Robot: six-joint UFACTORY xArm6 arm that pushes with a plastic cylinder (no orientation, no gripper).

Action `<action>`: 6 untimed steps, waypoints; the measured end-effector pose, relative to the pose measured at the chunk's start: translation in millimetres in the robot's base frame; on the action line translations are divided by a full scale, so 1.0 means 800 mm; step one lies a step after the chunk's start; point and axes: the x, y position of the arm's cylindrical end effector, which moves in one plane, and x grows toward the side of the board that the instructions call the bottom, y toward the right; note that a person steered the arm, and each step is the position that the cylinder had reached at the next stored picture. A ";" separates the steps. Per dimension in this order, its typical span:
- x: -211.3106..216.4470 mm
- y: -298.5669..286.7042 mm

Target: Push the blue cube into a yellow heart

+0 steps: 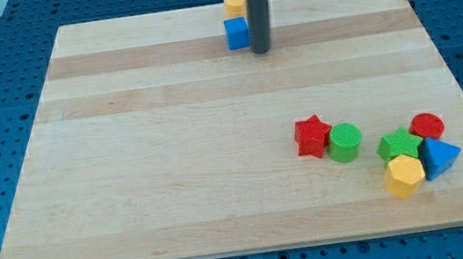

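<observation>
The blue cube (236, 33) sits near the view's top edge of the wooden board, a little right of centre. The yellow heart (235, 5) lies just above it, touching or nearly touching it, partly hidden by the rod. My tip (261, 51) is at the lower right side of the blue cube, right against it or a hair apart.
A cluster sits at the view's lower right: a red star (312, 135), a green cylinder (345, 143), a green star (399, 143), a red cylinder (427, 127), a blue triangular block (439, 158) and a yellow hexagonal block (404, 175). The board (173, 154) lies on a blue pegboard.
</observation>
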 end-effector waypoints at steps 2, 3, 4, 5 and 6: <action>-0.013 -0.069; -0.031 -0.091; -0.032 -0.098; -0.051 -0.098; -0.074 -0.110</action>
